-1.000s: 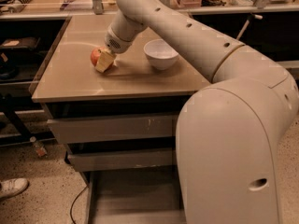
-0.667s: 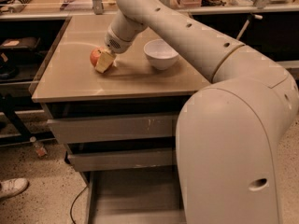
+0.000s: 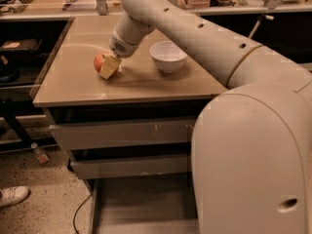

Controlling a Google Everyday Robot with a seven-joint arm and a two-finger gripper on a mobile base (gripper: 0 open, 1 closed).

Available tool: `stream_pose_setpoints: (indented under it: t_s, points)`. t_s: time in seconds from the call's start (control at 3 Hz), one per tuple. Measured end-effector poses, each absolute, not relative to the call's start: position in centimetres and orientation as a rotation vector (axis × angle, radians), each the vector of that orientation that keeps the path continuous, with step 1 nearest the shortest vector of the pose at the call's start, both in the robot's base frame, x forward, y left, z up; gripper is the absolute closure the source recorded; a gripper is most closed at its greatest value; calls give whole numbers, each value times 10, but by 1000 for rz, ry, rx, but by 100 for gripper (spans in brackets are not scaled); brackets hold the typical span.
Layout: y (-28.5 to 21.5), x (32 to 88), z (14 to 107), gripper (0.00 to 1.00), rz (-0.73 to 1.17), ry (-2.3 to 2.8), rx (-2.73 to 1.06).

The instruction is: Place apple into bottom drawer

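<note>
In the camera view almost nothing has changed over the last second. The gripper (image 3: 108, 66) is at the same spot on the bench (image 3: 146, 84), low against the right side of the apple (image 3: 99, 61), and the apple has not lifted or rolled. It sits on the left-middle of the bench top. A pale part of the gripper covers the apple's near right side, and I cannot tell whether the gripper has closed on it. This looks like the grasp step, with the carry not yet begun.

The white bowl (image 3: 168, 56) stands near the apple on its right, apart from both the apple and the gripper, and partly under the arm (image 3: 195, 33). Below the bench, the two upper drawers (image 3: 122, 133) are pushed in. The bottom drawer (image 3: 141, 199) is pulled out, and the grey floor that shows is bare. The robot's own bulky body hides its right part, so the drop probably needs to come down on the left side. A cable (image 3: 80, 216) and a white shoe (image 3: 12, 196) lie on the floor to the left, outside the drawer.
</note>
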State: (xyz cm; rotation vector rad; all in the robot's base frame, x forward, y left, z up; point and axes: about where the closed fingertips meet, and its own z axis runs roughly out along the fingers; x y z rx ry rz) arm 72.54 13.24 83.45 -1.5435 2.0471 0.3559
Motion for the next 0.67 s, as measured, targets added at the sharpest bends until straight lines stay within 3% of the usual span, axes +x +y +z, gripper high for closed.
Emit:
stream_pose_setpoints:
  t_s: [0.67]
  points:
    - [92,635,843,100,297,2233,-1454]
